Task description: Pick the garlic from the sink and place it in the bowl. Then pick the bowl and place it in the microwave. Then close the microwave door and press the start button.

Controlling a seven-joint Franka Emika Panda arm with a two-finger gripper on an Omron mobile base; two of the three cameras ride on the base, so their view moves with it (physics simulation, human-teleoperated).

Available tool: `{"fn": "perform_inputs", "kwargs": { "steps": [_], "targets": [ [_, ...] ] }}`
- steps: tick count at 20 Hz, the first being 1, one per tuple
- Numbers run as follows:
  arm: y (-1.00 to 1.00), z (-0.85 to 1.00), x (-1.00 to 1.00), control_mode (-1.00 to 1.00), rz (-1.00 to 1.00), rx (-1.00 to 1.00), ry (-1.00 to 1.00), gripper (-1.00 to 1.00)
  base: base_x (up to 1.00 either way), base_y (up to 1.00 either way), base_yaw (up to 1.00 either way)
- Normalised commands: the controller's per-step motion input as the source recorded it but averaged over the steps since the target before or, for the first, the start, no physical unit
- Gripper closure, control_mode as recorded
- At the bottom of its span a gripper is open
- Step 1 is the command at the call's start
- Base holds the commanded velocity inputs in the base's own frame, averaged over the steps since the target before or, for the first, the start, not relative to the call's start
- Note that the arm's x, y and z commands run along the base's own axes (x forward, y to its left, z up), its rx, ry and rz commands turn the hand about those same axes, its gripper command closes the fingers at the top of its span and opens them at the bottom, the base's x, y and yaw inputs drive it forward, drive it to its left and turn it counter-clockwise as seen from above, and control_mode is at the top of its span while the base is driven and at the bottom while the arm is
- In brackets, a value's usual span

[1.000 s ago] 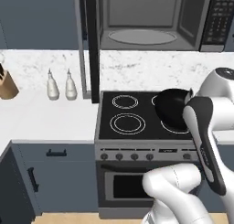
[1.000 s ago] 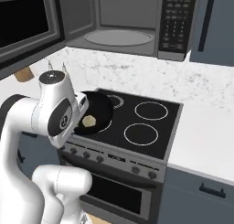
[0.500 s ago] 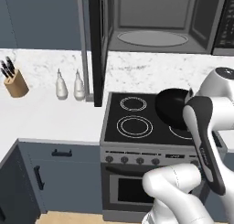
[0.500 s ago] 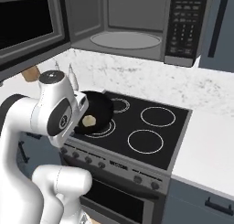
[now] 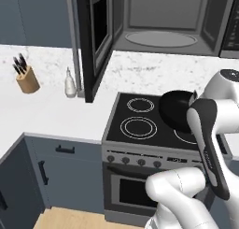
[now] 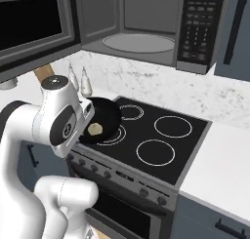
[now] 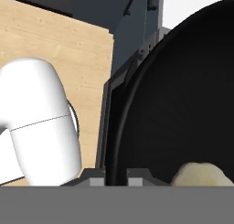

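Observation:
The glossy black bowl [image 6: 106, 116] hangs tilted above the left burners of the cooktop, with the pale garlic [image 6: 94, 129] lying inside it. My gripper [image 7: 115, 178] is shut on the bowl's [image 7: 183, 104] rim, and the garlic [image 7: 201, 175] rests low in it close to the fingers. From the left, the bowl [image 5: 176, 110] shows just beyond my white wrist. The microwave [image 6: 141, 38] stands above and behind the stove with its round turntable [image 5: 161, 39] bare. The microwave door [image 5: 95, 41] swings wide open to the left.
A black cooktop [image 5: 140, 125] with ring burners sits over an oven [image 5: 135, 186] with a row of knobs. On the white counter to the left stand a knife block [image 5: 27, 78] and a bottle [image 5: 70, 83]. The keypad strip [image 6: 197, 28] faces out on the microwave's right.
The whole scene has shifted in both base views as the base drove, and the microwave now looms larger. The bowl with the garlic stays in my grip.

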Motion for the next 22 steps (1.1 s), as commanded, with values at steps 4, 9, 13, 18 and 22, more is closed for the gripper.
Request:
{"fn": "perform_inputs", "kwargs": {
  "steps": [4,9,13,18,22],
  "targets": [
    [0.0,0.0,0.0,1.0,0.0,0.0,0.0,1.0,0.0,-0.52,0.21],
    [0.0,0.0,0.0,1.0,0.0,0.0,0.0,1.0,-0.01,-0.5,0.12],
    [0.0,0.0,0.0,1.0,0.0,0.0,0.0,1.0,0.08,-0.37,0.18],
    [0.0,0.0,0.0,1.0,0.0,0.0,0.0,1.0,0.2,-0.05,0.19],
    [0.0,0.0,0.0,1.0,0.0,0.0,0.0,1.0,0.45,0.0,0.2]
  ]
}}
